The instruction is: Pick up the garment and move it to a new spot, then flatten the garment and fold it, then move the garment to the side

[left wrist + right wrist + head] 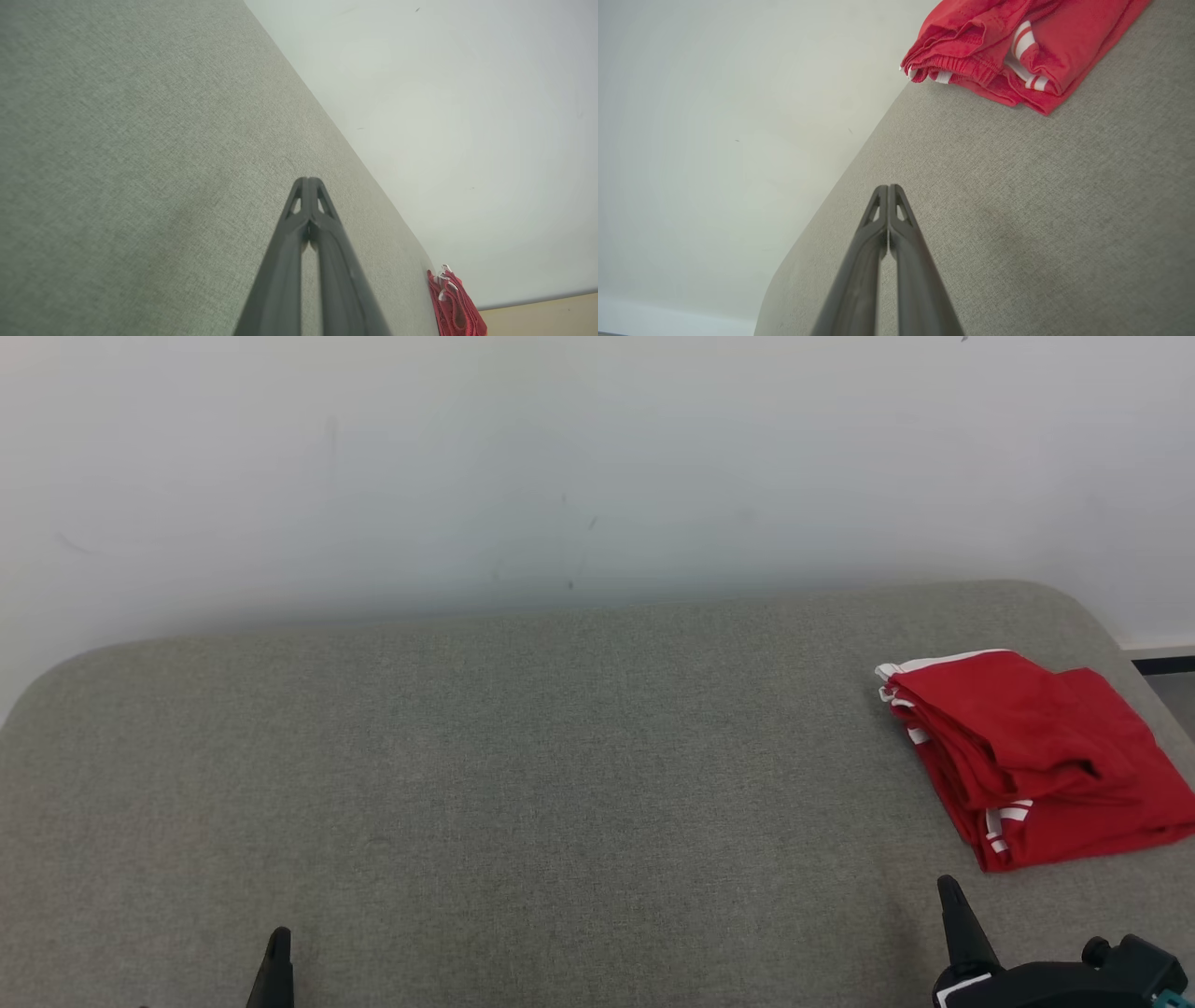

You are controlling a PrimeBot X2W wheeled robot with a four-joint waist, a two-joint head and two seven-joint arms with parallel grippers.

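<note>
Dark left gripper point(279, 941): fingers pressed together on nothing, low over the near edge, toward the near left corner.
Dark right gripper point(948, 889): also pinched closed and empty, at the near edge toward the right, near the garment but apart from it.
Grey-green woven cloth surface point(560, 756): carries the garment; its far edge meets a pale wall point(560, 457).
Red folded shorts with white side stripes point(1036, 756): a loose stack by the right edge, nearer the far right corner.
Handling: likely light, soft and limp; the layers would slide apart if lifted by one ply.
Hold: probably best through the whole stack at the gathered elastic waistband point(962, 63).
Stage: seemingly folded and set aside.
</note>
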